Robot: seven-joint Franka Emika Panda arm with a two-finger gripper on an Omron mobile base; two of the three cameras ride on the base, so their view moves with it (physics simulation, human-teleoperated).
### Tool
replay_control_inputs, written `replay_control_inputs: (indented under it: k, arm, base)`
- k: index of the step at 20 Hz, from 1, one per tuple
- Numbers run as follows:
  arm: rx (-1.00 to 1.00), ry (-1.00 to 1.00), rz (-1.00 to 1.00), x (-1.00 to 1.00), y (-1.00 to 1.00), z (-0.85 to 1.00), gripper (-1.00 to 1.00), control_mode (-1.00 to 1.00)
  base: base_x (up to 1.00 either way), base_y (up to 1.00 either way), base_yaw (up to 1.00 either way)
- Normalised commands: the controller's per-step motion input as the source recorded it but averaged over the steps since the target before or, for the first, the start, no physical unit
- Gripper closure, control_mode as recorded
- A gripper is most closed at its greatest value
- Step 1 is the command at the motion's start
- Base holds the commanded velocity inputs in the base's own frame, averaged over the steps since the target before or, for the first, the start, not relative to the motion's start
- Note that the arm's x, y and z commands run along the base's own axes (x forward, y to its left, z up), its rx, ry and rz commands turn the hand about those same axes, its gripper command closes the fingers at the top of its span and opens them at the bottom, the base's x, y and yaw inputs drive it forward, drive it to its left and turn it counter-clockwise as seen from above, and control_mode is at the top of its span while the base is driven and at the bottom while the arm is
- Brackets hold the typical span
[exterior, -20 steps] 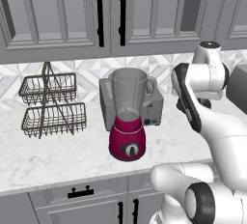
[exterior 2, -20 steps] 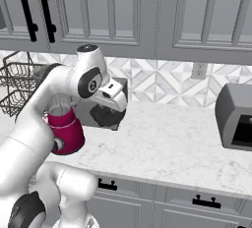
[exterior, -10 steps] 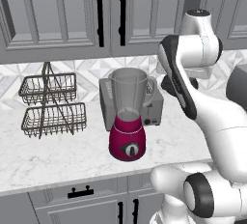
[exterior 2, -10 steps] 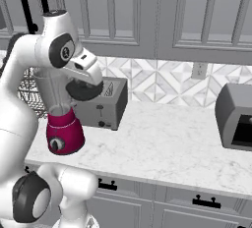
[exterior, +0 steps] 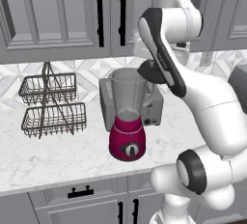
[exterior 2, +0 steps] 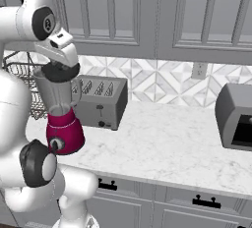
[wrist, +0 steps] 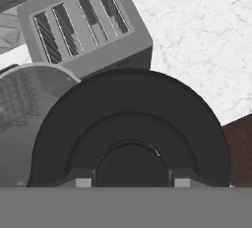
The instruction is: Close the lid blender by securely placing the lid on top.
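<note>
The blender [exterior: 127,138] stands on the marble counter, magenta base with a grey dial and a clear jar [exterior: 128,90] whose mouth is open. In the right base view the blender [exterior 2: 64,133] is at the left. My gripper [exterior: 153,63] is shut on the round dark lid [exterior: 153,72], held at rim height just to the right of the jar's mouth. From the right base view the lid [exterior 2: 61,71] hangs over the jar's top. The lid [wrist: 130,128] lies large in the hand view, with the jar's rim [wrist: 44,70] showing past its left edge.
A grey toaster [exterior: 157,108] stands right behind the blender, also toaster [exterior 2: 98,101] and toaster [wrist: 88,25]. A wire two-tier basket rack [exterior: 50,103] is at the left. A grey oven box [exterior 2: 236,116] sits far right. Cabinets hang above.
The arm has risen and swung left, carrying the lid from beside the toaster up to the jar's rim.
</note>
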Motion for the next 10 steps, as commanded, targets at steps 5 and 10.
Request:
replay_control_inputs:
  k: [5, 10]
  arm:
    - [0.00, -0.01, -0.18, 0.03, 0.52, 0.00, 1.00, -1.00]
    - [0.03, -0.01, -0.14, 0.09, 0.44, -0.15, 1.00, -1.00]
  base:
    - [0.00, 0.00, 0.00]
    - [0.00, 0.00, 0.00]
